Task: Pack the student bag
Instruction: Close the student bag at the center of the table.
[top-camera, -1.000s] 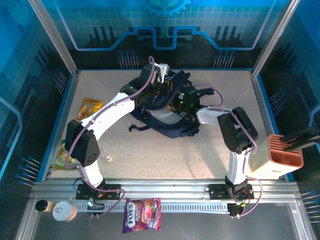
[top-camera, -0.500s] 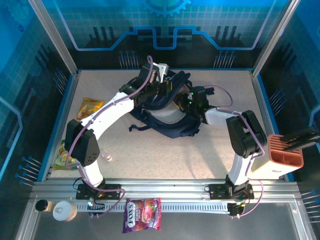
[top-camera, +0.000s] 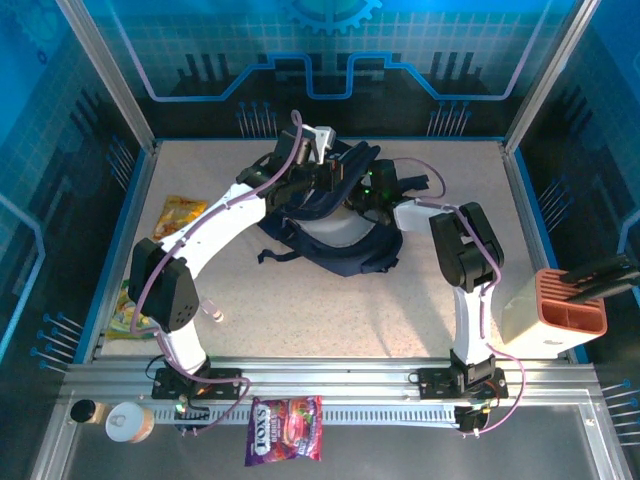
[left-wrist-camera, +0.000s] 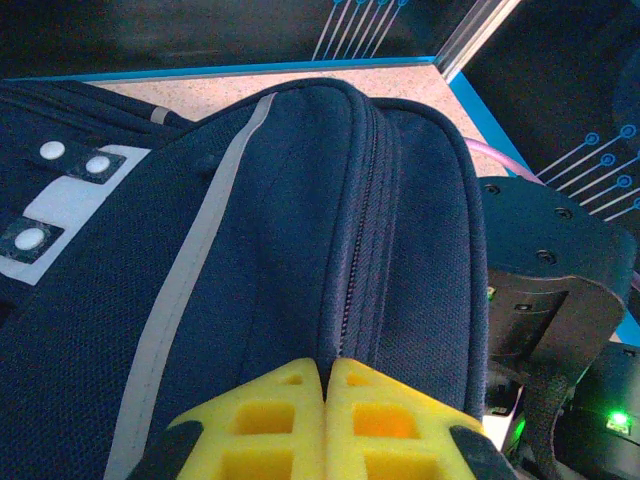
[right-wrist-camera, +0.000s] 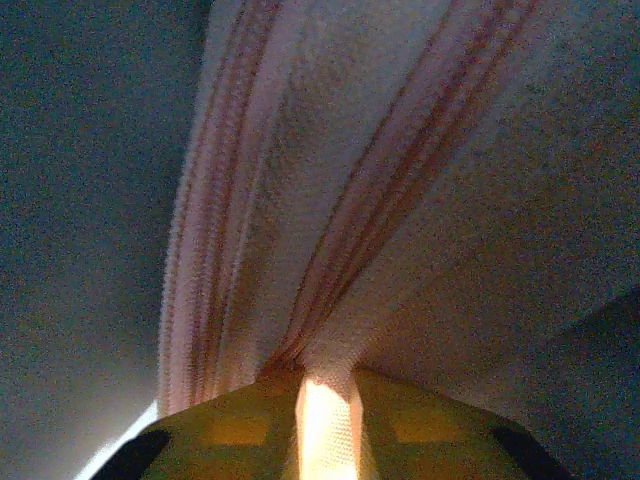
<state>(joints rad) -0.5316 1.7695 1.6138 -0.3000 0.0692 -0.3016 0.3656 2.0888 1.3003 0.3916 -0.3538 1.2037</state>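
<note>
student bag (top-camera: 345, 262) part hidden under left arm (top-camera: 225, 222), fabric blurred up close

A purple candy bag (top-camera: 284, 429) is showing the brand name "FOX'S" in light letters. It is lying well apart from the jaws of the left gripper (left-wrist-camera: 325, 372) and the right gripper (right-wrist-camera: 322, 385), far on their near side. Its smaller print is showing too small to read.

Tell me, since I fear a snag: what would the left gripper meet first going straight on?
The bag: the left gripper is shut right at its zipper seam, so fabric lies directly ahead, seemingly in contact.
</note>
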